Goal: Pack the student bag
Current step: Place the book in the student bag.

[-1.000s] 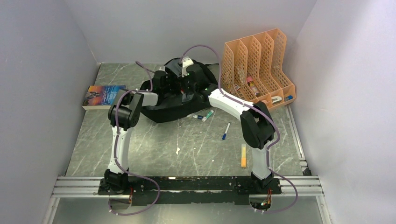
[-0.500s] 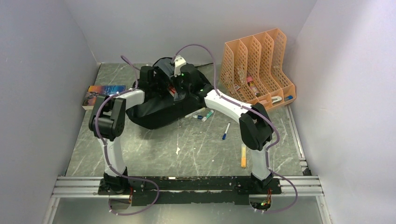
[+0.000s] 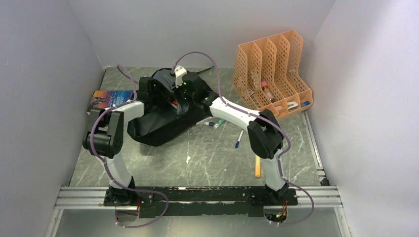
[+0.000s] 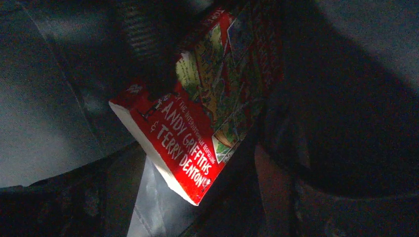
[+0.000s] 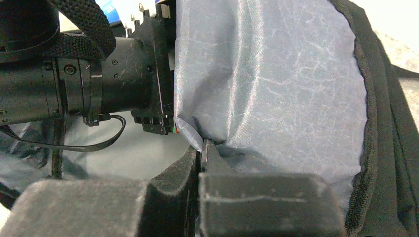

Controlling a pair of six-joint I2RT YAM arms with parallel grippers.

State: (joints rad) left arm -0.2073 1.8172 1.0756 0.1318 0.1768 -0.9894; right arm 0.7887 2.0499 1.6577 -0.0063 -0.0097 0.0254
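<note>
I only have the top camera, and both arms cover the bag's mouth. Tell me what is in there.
Observer: The left wrist view shows a red book with the names Andy Griffiths and Terry Denton on its cover. It lies tilted in the dark inside the student bag.
Operator: Report the right arm's grip.
Observer: The right fingers are shut. They are pinching the bag's grey lining at the opening.
</note>
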